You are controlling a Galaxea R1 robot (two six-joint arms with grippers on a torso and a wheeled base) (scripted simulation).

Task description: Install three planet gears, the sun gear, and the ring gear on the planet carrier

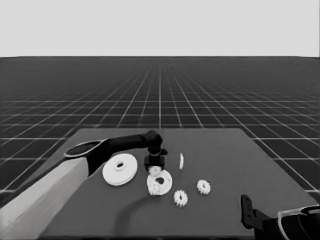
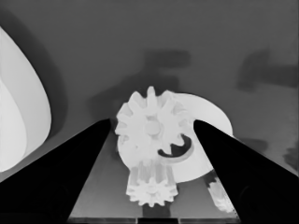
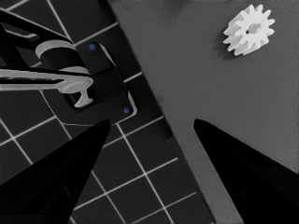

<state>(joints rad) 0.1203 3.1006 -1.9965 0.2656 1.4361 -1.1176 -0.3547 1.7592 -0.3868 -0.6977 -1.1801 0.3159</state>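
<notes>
Head view. Left gripper [image 1: 156,161] directly over the smaller round part [image 1: 160,183], mid-table [image 1: 240,160]. Larger round part [image 1: 120,169] just beside it on the left arm's side, apart. Thin white piece [image 1: 181,161] upright, near, on the other side. Two loose gears toward the front: near gear [image 1: 180,198] and far gear [image 1: 203,187]. Right gripper [image 1: 248,210] parked at the front right corner.

Left wrist view. Fingers spread wide, touching nothing: released, no load. Flat gear [image 2: 152,128] lying on the smaller round part, part-covering the centre hole. Edge gear [image 2: 152,189] at the part's rim, nearer the camera, side wall showing; cannot tell whether fully seated or tilted.

Right wrist view. Fingers spread over the table corner, empty. Lone gear [image 3: 249,30] on the table, probably one of the loose pair. Dark machinery [image 3: 84,79] off the table edge.

Judgement: mid-task, two gears at the smaller round part, two to fetch, the larger round part last.

To do well:
- Lift straight up before moving sideways, to avoid dragging teeth.
- Check the edge gear for level and mesh.
- Grip the next gear across its teeth, squarely.
- Lower vertically, turning slightly to mesh.
</notes>
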